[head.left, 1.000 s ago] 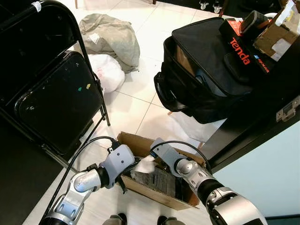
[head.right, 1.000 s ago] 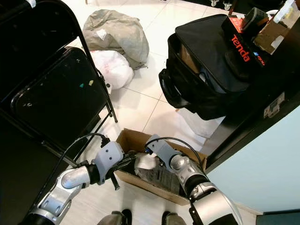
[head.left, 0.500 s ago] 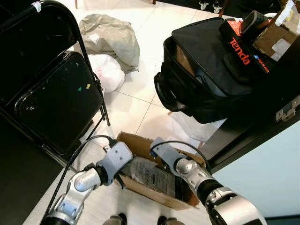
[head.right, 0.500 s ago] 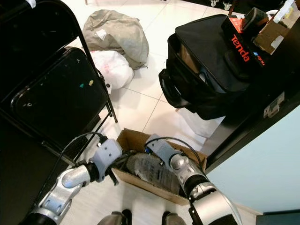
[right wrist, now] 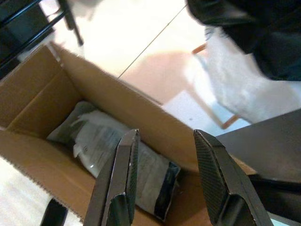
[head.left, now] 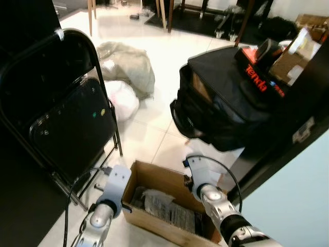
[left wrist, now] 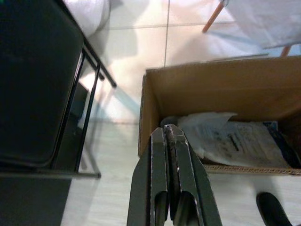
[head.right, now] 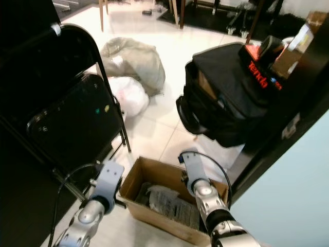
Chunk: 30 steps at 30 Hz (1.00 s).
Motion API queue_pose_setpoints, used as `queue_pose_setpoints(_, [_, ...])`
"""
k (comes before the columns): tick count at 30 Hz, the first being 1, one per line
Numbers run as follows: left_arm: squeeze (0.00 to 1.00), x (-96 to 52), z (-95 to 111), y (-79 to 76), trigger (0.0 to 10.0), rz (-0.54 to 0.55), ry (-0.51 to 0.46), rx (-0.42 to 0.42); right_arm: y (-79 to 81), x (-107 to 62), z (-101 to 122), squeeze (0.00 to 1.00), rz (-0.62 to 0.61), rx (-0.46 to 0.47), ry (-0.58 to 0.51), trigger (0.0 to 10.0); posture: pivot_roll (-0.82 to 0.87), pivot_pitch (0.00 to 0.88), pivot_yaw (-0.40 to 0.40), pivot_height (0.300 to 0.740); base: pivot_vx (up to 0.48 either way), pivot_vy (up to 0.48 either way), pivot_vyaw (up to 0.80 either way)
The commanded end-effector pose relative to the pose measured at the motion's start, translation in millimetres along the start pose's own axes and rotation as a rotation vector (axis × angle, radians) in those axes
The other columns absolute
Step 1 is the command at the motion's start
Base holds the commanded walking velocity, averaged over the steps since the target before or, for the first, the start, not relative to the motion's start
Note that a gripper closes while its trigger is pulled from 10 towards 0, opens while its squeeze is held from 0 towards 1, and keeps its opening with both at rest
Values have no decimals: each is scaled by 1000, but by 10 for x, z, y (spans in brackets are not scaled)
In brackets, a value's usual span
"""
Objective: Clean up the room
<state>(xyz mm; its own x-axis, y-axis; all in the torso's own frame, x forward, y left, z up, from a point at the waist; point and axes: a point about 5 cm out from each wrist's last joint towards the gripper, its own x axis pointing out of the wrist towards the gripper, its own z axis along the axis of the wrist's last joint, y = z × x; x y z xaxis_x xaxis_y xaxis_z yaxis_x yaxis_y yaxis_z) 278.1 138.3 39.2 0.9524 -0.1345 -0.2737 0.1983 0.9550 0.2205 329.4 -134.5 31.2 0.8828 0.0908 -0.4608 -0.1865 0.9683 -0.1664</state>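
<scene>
While both arms are held low over the tiled floor (head.left: pixel 154 92), an open cardboard box (head.left: pixel 154 177) is seen between them, standing on the tiles just in front of the robot. Inside the box a crumpled clear plastic bag (head.right: pixel 167 199) with printed text is laid flat along the bottom, with a whiter crumpled piece at the end nearer the left arm. The left gripper (left wrist: pixel 170 134) is shown with its two black fingers pressed together and nothing between them; its tips are poised just above the box's near edge, at the corner beside the bag. The right gripper (right wrist: pixel 164 141) is spread wide and carries nothing, and it is held above the box's interior, over the bag, without touching it. A black folding chair (head.left: pixel 69 116) is placed to the robot's left, its legs close to the box's left end. Beyond the chair, a white plastic bag (head.left: pixel 122 98) and a grey-green sack (head.left: pixel 128 67) are left lying on the floor, touching each other. To the right, a black soft bag (head.left: pixel 226 103) is set with its upper part against a dark piece of furniture (head.left: pixel 303 118), and a black packet with red lettering (head.left: pixel 259 82) is rested on top of it. Chair or table legs are made out at the far edge of the room.
</scene>
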Motion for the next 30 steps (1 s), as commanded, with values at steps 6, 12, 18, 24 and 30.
queue_pose_setpoints(6, [0,34,-81,-60,10000,47,38,-46,-98,-54,-94,0,-111,97,-35,10000,15,56,4,740,0,0,0])
queue_pose_setpoints(12, [0,39,14,9,10000,109,-8,-41,-166,-112,-45,0,-130,74,-77,10000,25,56,-4,740,0,0,0])
queue_pose_setpoints(18, [0,26,61,98,10000,152,-48,-59,-174,-164,-41,0,-113,1,-88,10000,26,60,-7,740,0,0,0])
queue_pose_setpoints(24, [0,-3,136,212,10000,220,-106,-113,-158,-308,-76,0,-95,28,-151,10000,27,65,-12,740,0,0,0])
queue_pose_setpoints(30, [0,-55,218,183,10000,232,-157,-151,-77,-386,-104,0,-85,63,-163,10000,24,63,-13,740,0,0,0])
